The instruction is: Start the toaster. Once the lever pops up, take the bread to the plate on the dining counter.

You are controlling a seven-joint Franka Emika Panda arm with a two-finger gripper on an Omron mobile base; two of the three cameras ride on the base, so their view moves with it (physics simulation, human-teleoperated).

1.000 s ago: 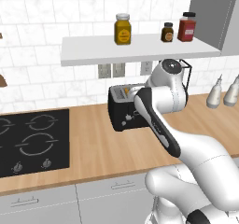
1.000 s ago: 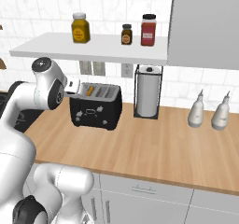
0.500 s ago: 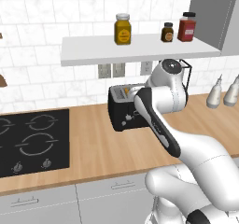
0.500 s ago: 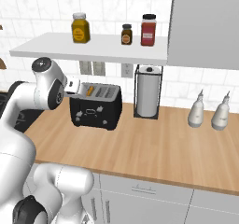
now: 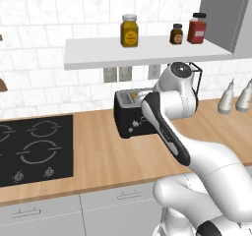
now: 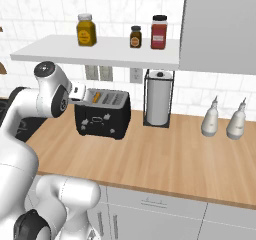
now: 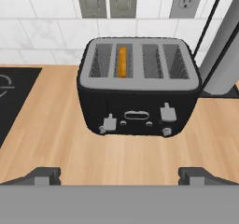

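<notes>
The black toaster with its silvery top stands on the wood counter against the tiled wall, also seen in the left base view and the right base view. The bread sits upright in the second slot from the left, only its orange edge showing. On the front, the left lever sits lower than the right lever. My gripper hovers in front of and above the toaster, open, nothing between its fingertips. The plate and the dining counter are out of view.
A paper towel roll in a black wire stand is just right of the toaster. Two pale bottles stand further right. A black hob lies to the left. A white shelf with jars hangs above.
</notes>
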